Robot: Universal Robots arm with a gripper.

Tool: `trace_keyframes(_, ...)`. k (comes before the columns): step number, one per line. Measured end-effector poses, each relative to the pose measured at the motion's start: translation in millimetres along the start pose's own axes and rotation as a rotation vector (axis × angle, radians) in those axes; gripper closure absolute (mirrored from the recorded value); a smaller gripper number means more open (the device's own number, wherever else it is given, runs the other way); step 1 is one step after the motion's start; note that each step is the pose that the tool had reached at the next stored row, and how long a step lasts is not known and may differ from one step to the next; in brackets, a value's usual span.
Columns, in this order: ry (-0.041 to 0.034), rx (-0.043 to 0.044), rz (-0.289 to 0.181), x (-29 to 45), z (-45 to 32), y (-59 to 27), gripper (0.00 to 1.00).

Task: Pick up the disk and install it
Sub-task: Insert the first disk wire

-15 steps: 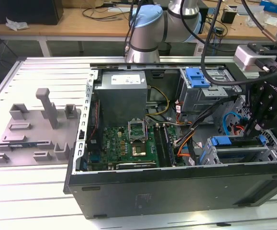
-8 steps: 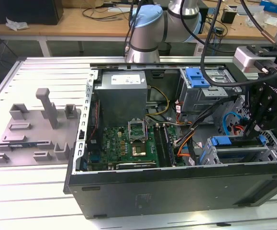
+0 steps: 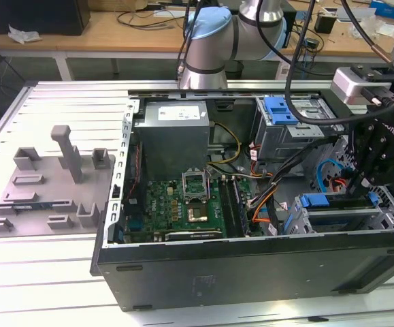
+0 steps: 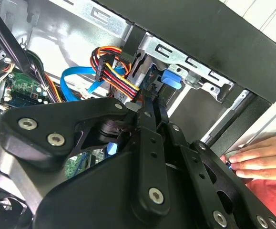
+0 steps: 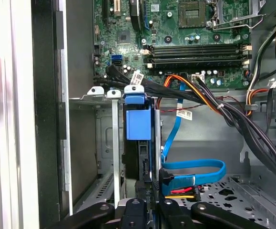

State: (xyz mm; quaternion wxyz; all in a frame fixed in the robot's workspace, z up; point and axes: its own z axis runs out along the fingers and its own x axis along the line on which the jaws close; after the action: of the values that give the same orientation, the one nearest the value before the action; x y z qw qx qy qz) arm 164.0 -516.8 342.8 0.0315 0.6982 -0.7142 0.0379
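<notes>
The disk stands on edge in the drive bay of the open computer case, its blue bracket toward the motherboard. In the exterior view the disk's blue bracket shows at the case's front right corner. My gripper reaches into the bay with its black fingers pressed against the disk's thin rear edge, shut on it. In the second wrist view the gripper points at the bay's metal frame, next to a blue latch. In the exterior view the gripper hangs over that bay.
A blue data cable and bundled power wires run beside the bay. A person's hand is off to the side of the case. A second cage with a blue handle sits further back. The grey fixture tray lies at the exterior view's left.
</notes>
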Motion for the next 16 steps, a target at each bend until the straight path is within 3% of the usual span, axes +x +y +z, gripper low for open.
trace_keyframes(10,-0.0002,0.0000,0.000,-0.2,2.4,0.0,0.83)
trace_keyframes(16,-0.0004,-0.0001,0.000,0.2,-2.2,-0.1,0.83)
